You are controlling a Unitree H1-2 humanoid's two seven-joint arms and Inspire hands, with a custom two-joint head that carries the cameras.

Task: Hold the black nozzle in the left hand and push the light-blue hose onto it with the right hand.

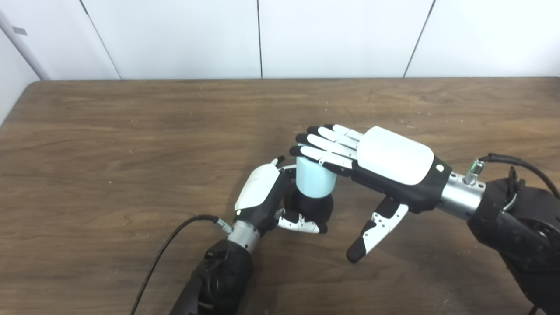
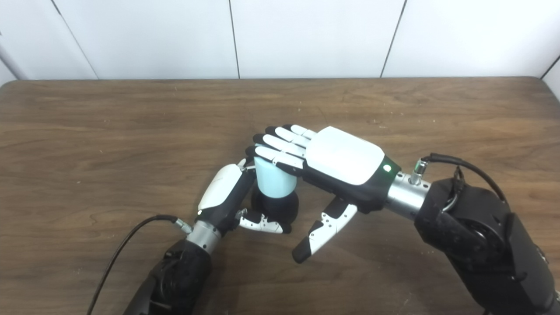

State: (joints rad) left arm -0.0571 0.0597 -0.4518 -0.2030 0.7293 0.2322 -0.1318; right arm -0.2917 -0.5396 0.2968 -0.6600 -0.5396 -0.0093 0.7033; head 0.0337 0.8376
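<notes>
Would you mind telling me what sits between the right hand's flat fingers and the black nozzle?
The light-blue hose stands there, under the right hand and atop the nozzle; both views show it.

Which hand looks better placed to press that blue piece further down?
The right hand: its flat fingers lie across the top of the light-blue hose. The left hand is busy gripping the black nozzle underneath.

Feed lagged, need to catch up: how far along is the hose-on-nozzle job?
Done: the left hand is shut on the black nozzle, and the light-blue hose stands on top of it. In hand: the right hand lies flat, fingers extended over the hose's top, thumb clear. Left: how deep the hose is seated cannot be judged, so possibly more pushing.
</notes>
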